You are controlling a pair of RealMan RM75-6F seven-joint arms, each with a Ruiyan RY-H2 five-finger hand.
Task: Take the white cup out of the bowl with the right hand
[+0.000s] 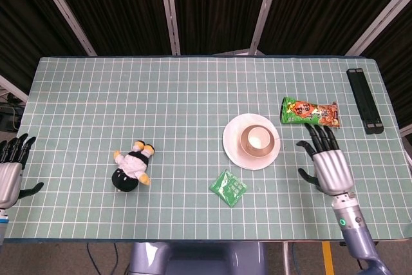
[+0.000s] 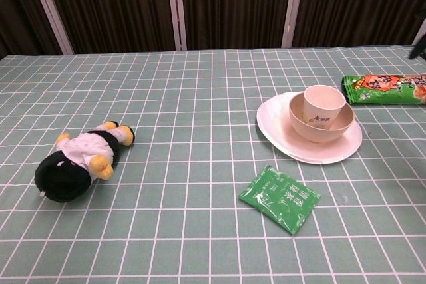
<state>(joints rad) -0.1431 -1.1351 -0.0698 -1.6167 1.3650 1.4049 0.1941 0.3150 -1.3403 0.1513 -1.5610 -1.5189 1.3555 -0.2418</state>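
Judging the white cup point(image 1: 257, 138) light and thin-walled, I planned a rim pinch; my right hand point(image 1: 328, 167) hovered spread, empty.

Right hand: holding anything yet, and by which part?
Nothing. The right hand is open, fingers spread, beside the plate. The white cup sits untouched in the bowl.

Green gridded table point(image 1: 193, 94), plush toy point(image 1: 132, 167), white plate point(image 1: 235, 149), green sachet point(image 1: 228, 188), snack packet point(image 1: 309, 112), black strip point(image 1: 365, 100)
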